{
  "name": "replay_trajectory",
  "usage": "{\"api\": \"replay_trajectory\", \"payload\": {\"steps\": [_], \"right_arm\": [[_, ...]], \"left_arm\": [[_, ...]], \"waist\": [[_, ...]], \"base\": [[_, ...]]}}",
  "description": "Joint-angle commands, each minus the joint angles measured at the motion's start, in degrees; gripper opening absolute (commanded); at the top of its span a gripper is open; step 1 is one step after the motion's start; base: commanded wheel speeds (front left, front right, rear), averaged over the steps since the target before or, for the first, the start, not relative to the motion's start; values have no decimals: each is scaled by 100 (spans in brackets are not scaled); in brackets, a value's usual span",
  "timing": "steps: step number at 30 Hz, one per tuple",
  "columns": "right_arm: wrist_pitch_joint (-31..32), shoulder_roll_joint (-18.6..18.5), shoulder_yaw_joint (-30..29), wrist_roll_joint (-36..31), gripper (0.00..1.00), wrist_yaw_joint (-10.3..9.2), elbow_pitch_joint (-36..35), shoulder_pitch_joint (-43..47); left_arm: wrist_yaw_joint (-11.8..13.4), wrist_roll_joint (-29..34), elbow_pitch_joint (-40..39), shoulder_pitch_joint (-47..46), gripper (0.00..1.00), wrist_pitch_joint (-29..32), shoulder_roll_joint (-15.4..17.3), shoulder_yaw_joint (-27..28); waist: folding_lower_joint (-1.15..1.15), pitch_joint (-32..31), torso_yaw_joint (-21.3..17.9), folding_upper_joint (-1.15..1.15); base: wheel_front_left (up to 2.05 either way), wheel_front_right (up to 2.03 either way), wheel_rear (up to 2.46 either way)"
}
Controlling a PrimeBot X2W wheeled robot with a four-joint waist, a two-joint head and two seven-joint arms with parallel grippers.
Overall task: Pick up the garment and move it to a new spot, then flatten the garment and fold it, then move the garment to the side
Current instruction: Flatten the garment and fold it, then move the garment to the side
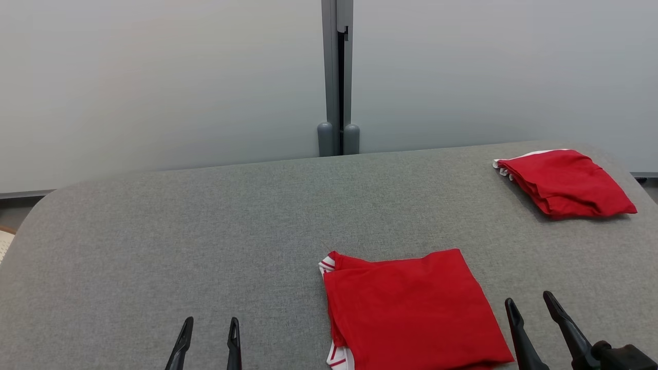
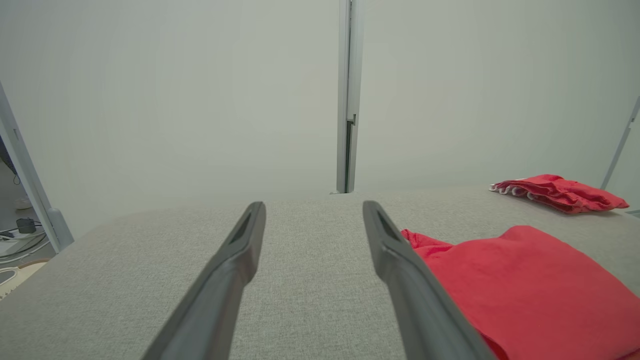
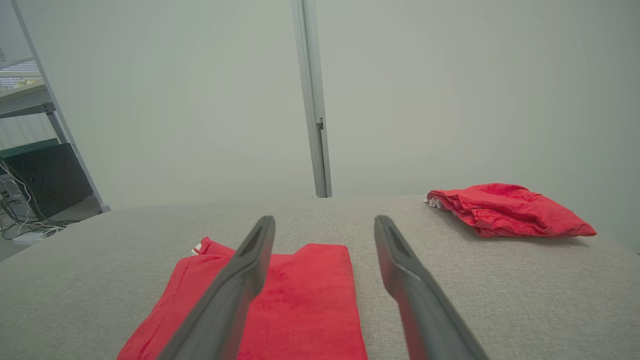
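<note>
Just left of right gripper (image 1: 528, 298), garment (image 1: 411, 308).

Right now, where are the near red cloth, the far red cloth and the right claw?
near red cloth (image 1: 411, 303), head view, middle of its folded top.
far red cloth (image 1: 565, 182), head view, middle of its top.
right claw (image 1: 528, 298), head view, midway between its fingertips.

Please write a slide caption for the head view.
Open left claw, folded red garment, open right claw; second garment far right.

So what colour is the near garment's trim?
The trim is white with red stripes, best in head view.
</note>
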Motion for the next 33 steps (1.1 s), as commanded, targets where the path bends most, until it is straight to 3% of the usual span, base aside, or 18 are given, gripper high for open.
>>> {"api": "replay_trajectory", "payload": {"steps": [1,12,17,23,26,28,33], "right_arm": [[-4,-27,26,14,100,-4,5,-44],[-3,-63,53,35,100,-4,-4,-68],[-4,-229,326,299,100,-4,209,-166],[-4,-892,1194,1368,100,-4,1112,-756],[19,-1243,1650,2229,100,-3,1528,-1132],[348,-1649,2089,3017,100,-4,1811,-1495],[791,-2119,2679,3800,100,-3,1974,-2028]], "left_arm": [[-18,8,5,62,100,-7,18,14],[-52,25,30,11,100,-7,18,-11],[-93,-32,22,-47,100,-7,18,-50],[-156,93,78,-196,100,-7,18,-155],[-172,178,107,-277,100,-7,19,-212],[-179,236,130,-337,100,-7,18,-250],[-159,300,142,-513,100,-7,19,-305]], "waist": [[0,1,15,0],[0,84,131,0],[0,200,205,0],[0,426,320,0],[0,564,391,0],[0,693,454,0],[0,954,558,0]], "base": [[0,0,0],[0,0,0],[0,0,0],[0,0,0],[0,0,0],[0,0,0],[0,0,0]]}}
